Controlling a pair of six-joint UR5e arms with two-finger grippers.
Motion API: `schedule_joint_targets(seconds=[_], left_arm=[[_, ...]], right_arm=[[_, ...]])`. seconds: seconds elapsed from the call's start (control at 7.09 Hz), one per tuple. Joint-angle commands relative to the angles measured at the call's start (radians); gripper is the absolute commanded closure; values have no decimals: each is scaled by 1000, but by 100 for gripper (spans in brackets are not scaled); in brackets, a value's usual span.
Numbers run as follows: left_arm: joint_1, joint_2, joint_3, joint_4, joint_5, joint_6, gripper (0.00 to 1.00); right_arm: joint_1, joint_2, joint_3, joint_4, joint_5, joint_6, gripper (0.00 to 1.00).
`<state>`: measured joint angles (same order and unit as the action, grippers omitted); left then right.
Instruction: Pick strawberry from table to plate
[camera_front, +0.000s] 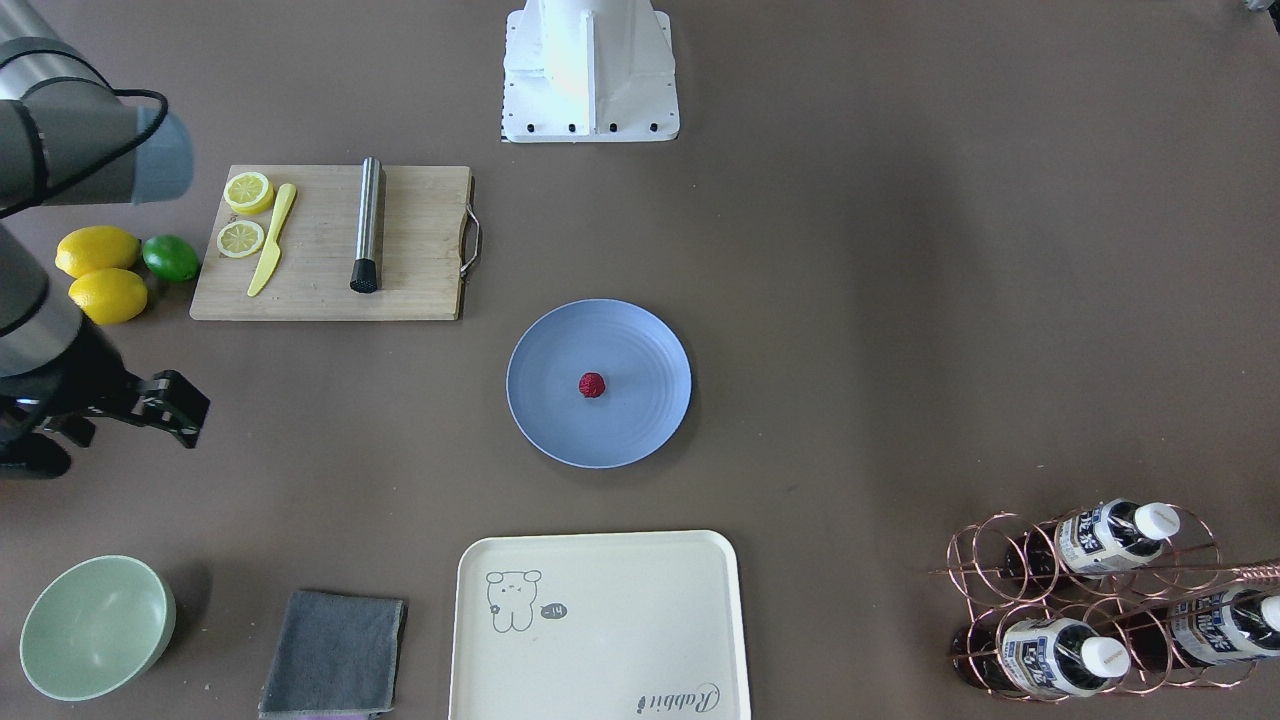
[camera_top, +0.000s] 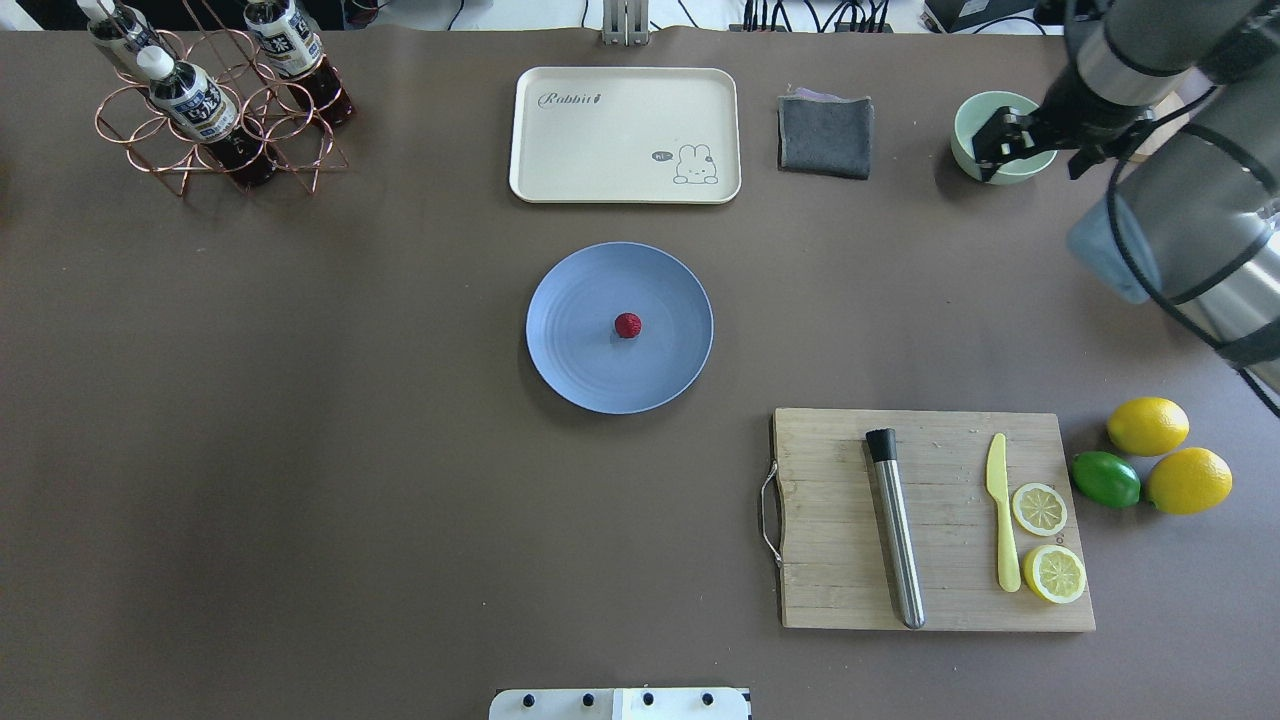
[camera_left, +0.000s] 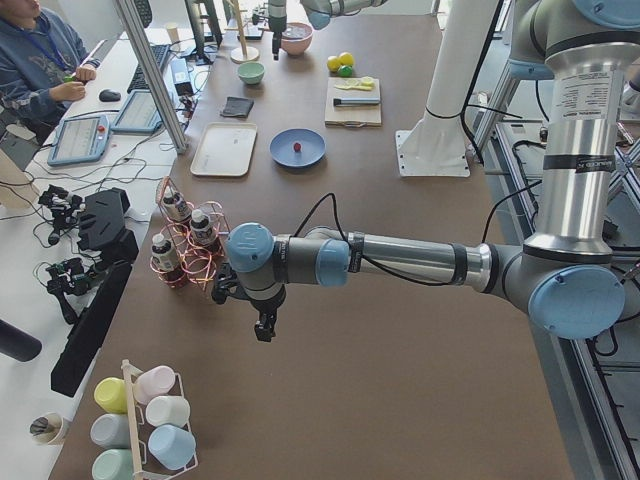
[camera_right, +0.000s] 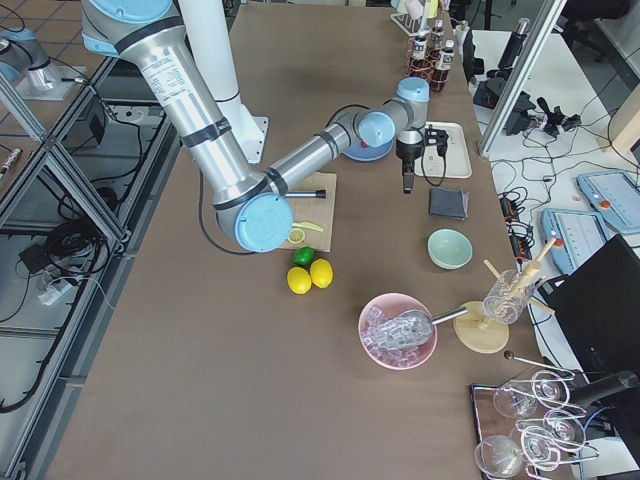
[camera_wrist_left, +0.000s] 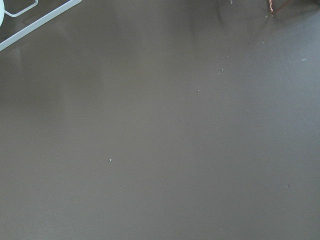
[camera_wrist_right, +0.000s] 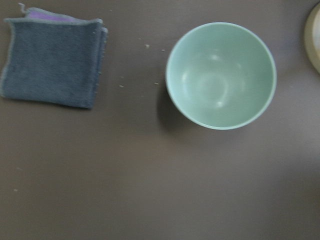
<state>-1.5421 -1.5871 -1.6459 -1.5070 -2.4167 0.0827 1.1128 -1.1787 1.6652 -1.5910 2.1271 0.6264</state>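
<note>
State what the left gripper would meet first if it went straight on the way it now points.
Pointing straight down, the left gripper would likely meet bare table first; its wrist view shows nothing else beneath.

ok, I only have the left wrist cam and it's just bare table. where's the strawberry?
Observer: The strawberry lies on the blue plate, near its middle, with no gripper on it.
Operator: where's the right gripper then?
Observer: The right gripper is well away from the plate, raised off the table by the green bowl and the grey cloth.
Operator: and my arm?
Observer: The left gripper hangs over bare table beside the copper bottle rack. It shows only in the left side view, so I cannot tell whether it is open or shut.
</note>
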Motion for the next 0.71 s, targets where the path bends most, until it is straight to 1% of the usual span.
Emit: schedule_joint_targets(seconds=[0.0,0.28,0.42,0.56], left_arm=[[0,1,-2,2,-1,0,2],[0,-1,-3,2,-1,0,2],[0,-2,-3,2,-1,0,2],[0,-2,-3,1,-1,0,2]], right_arm=[[166,-184,27,5,68,-324,0],[305,-289,16,2,100,-578,0],[347,-338,16,2,102,-630,0],[360,-370,16,2,97,-622,0]])
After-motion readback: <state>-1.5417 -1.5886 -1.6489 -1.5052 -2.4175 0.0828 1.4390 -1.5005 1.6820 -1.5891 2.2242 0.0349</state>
